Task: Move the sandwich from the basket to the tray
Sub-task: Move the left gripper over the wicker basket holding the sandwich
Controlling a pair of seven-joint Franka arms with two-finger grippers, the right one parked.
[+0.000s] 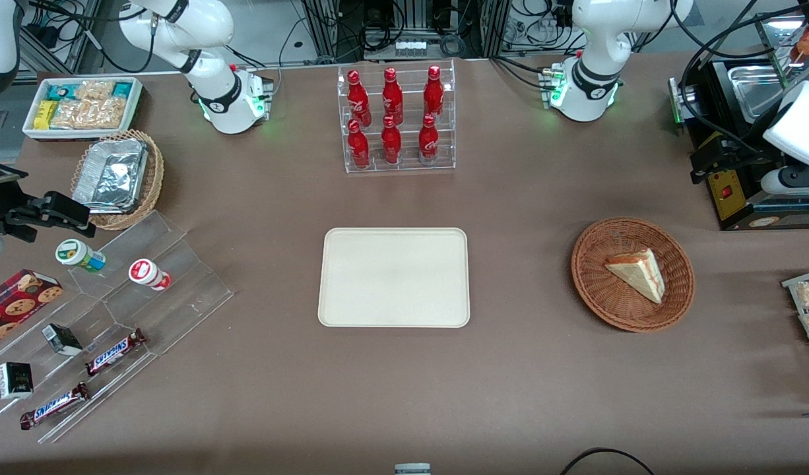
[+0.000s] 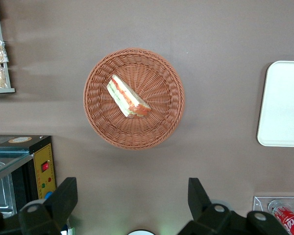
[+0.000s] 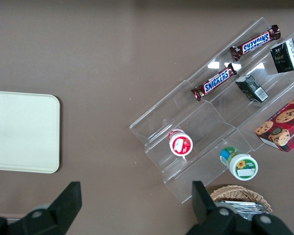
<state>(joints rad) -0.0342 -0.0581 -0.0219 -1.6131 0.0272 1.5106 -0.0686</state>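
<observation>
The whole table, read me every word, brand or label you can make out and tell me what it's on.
"SNICKERS": two candy bars on the clear stepped stand.
"Coca-Cola" script, partly legible: red bottle; the rack's bottles look alike.
Unreadable: cookie box, two round tubs, small dark boxes.
None: sandwich, basket, tray.
The pincer hangs open above the table, off the basket.

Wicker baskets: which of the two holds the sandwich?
The reddish-brown basket, under the open gripper, holds the sandwich. The lighter tan basket carries foil containers.
</observation>
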